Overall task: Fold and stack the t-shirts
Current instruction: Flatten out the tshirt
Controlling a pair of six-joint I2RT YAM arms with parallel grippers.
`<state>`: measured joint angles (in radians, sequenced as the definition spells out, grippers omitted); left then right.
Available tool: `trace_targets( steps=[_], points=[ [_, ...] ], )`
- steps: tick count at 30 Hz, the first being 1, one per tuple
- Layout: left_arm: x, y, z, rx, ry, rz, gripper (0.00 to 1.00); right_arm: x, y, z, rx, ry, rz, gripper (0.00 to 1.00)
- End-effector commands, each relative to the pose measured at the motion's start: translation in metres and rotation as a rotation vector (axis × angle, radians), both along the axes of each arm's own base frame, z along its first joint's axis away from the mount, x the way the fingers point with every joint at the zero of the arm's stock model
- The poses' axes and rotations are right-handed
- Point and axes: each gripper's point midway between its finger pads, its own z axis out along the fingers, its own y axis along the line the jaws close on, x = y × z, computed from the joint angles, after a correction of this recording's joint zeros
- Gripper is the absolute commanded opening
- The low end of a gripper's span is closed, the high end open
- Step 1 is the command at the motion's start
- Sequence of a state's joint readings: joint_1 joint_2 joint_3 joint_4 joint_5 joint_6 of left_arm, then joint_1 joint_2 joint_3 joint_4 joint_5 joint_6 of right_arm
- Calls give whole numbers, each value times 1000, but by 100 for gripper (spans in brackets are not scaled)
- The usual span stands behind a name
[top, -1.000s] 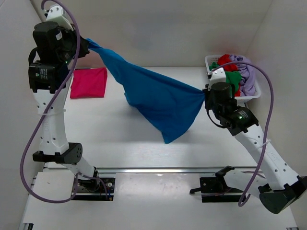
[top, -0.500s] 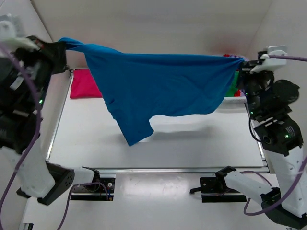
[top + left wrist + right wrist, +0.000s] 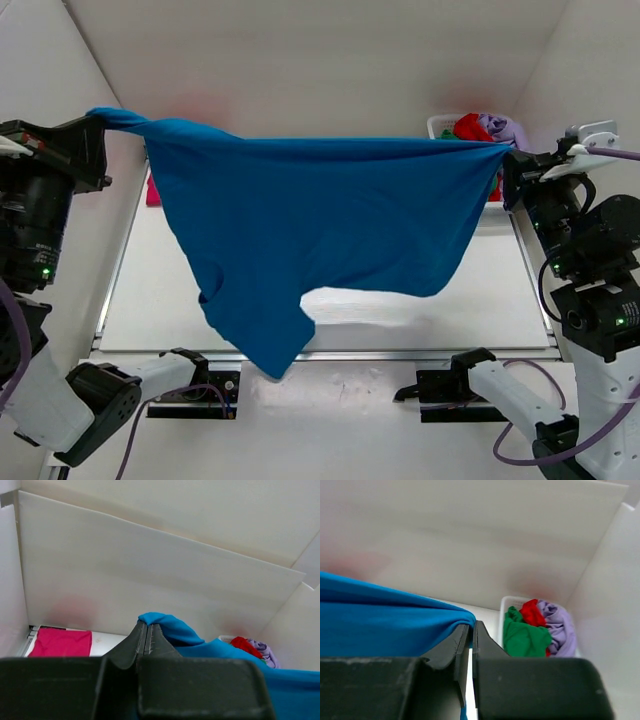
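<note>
The bright blue t-shirt [image 3: 320,230] hangs spread in the air, stretched between both arms high above the table. My left gripper [image 3: 98,118] is shut on its left end; the left wrist view shows the jaws pinched together on the blue cloth [image 3: 165,627]. My right gripper [image 3: 507,152] is shut on its right end, with blue cloth [image 3: 395,625] caught between the jaws. The shirt's lower corner dangles at the near left. The folded magenta-pink t-shirt [image 3: 60,642] lies flat at the far left, mostly hidden behind the blue shirt in the top view.
A white lattice basket [image 3: 440,125] stands at the far right with red [image 3: 532,612], green [image 3: 522,637] and lavender [image 3: 560,625] shirts heaped in it. White walls close in the back and both sides. The arm bases sit at the near edge.
Both arms have risen and moved apart, pulling the blue shirt up and wider. It now hangs flatter, and its lower corner has swung nearer.
</note>
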<state>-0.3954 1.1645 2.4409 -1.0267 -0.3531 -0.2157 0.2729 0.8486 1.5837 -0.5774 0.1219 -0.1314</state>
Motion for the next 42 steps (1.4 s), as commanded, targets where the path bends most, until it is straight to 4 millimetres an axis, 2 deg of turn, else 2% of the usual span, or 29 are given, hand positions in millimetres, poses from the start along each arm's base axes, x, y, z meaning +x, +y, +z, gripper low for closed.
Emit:
trace_targets(
  steps=[1, 2, 4, 5, 7, 8, 10, 11, 13, 14, 16, 17, 18, 19, 20, 22, 23, 26, 27, 28, 30, 32, 33, 34, 36, 37, 39, 41, 42],
  points=[
    [26, -10, -15, 25, 65, 5, 0, 10, 12, -15, 23, 63, 57, 0],
    [34, -13, -21, 36, 91, 2, 0, 14, 18, -23, 27, 92, 78, 0],
    [79, -30, -58, 91, 235, -8, 0, 34, 28, -47, 14, 164, 99, 0],
    [89, -29, -69, 100, 270, -10, 0, 47, 34, -69, 2, 222, 104, 0],
    [147, -41, -123, 115, 431, -46, 0, 71, 43, -102, 5, 283, 105, 0],
    [163, -46, -132, 111, 447, -51, 0, 86, 51, -124, -6, 320, 119, 0],
    [213, -55, -188, 134, 573, -62, 0, 124, 69, -174, -21, 407, 151, 0],
    [231, -65, -197, 137, 568, -78, 0, 134, 71, -185, -23, 423, 157, 1],
    [286, -74, -244, 145, 662, -95, 0, 182, 74, -231, -28, 502, 147, 0],
    [301, -77, -255, 155, 683, -104, 0, 197, 74, -241, -29, 514, 142, 0],
    [371, -85, -287, 178, 706, -80, 0, 256, 69, -271, -43, 537, 79, 0],
    [406, -83, -293, 172, 671, -55, 5, 271, 65, -279, -53, 541, 58, 0],
    [420, -81, -306, 163, 670, -53, 50, 303, 57, -283, -59, 529, -14, 3],
    [438, -69, -332, 129, 684, -21, 67, 331, 54, -283, -71, 503, -61, 21],
    [452, -57, -344, 94, 671, 8, 79, 353, 44, -282, -101, 484, -134, 48],
    [464, -44, -338, 82, 635, 35, 84, 378, 28, -275, -141, 468, -207, 66],
    [465, -39, -331, 90, 622, 47, 87, 387, 27, -260, -135, 456, -212, 77],
    [440, -31, -329, 93, 693, 25, 93, 390, 15, -239, -88, 451, -214, 82],
    [425, -31, -341, 101, 773, 8, 92, 385, 15, -231, -90, 446, -223, 83],
    [419, -34, -330, 106, 767, -7, 91, 375, 14, -229, -102, 462, -232, 82],
    [376, -39, -356, 160, 949, -15, 89, 350, 17, -231, -115, 499, -242, 79],
    [336, -43, -372, 223, 1079, -11, 88, 306, 26, -250, -66, 575, -193, 75],
    [324, -48, -380, 257, 1117, -19, 88, 295, 28, -257, -54, 587, -174, 72],
    [288, -58, -402, 293, 1189, -41, 87, 246, 29, -294, 8, 677, -153, 67],
    [246, -64, -421, 283, 1225, -98, 84, 201, 33, -326, 38, 774, -131, 66],
    [239, -59, -421, 239, 1212, -105, 85, 191, 30, -336, 42, 798, -144, 66],
    [194, -56, -439, 162, 1213, -147, 85, 155, 30, -355, 70, 840, -139, 68],
    [168, -66, -453, 94, 1182, -238, 85, 134, 31, -365, 98, 853, -129, 67],
    [146, -66, -473, 87, 1230, -248, 85, 123, 32, -372, 121, 868, -114, 66]
  ],
)
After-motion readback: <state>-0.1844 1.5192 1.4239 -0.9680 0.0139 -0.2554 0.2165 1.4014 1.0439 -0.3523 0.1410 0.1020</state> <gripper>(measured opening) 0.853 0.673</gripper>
